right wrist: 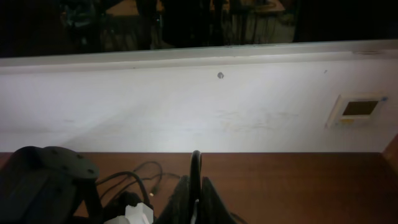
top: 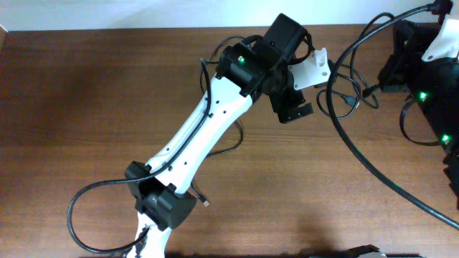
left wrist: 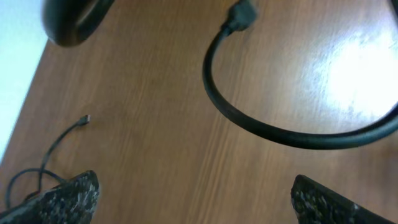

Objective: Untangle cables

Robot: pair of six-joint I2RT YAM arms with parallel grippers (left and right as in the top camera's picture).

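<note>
Above the table (left wrist: 155, 124), left pincer (left wrist: 199, 199) spread wide, cables (left wrist: 55, 142) just beside it, right pincer (right wrist: 196, 183) pressed together.

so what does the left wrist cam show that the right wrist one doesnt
Left wrist only: the left gripper open over bare wood, a thin cable's plug end, and a thick black cable arcing across. Right wrist only: the right gripper with fingers pressed together, a white wall and a small wall panel. Both: the wooden table and thin black cords on it.
</note>
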